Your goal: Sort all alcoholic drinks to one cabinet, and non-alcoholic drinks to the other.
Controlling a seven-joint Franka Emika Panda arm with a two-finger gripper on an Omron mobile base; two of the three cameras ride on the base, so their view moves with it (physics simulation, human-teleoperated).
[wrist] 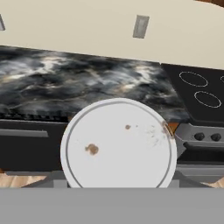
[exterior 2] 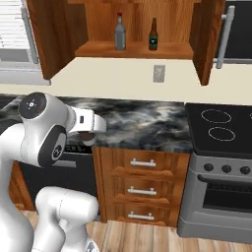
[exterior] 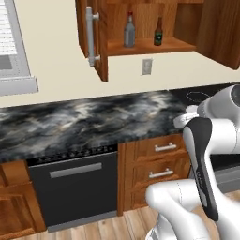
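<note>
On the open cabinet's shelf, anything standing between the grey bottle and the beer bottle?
Nothing: bare shelf between grey bottle and beer bottle, in both base views.

Up in the open wall cabinet (exterior 2: 133, 49), the grey bottle (exterior 2: 119, 32) stands left of the beer bottle (exterior 2: 153, 35), both on the shelf. Below, the counter (exterior 2: 147, 125) runs along with the stove (exterior 2: 221, 130) at its right, drawers (exterior 2: 142, 184) underneath. Close before the hand camera sits the cup's lid (wrist: 118, 144).

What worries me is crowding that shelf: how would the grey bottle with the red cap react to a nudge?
The grey bottle stands upright, tall on a narrow base, so a push near its neck would probably tip it. It looks like glass: likely rigid, smooth and breakable if it drops off the shelf. The beer bottle stands well apart.
</note>
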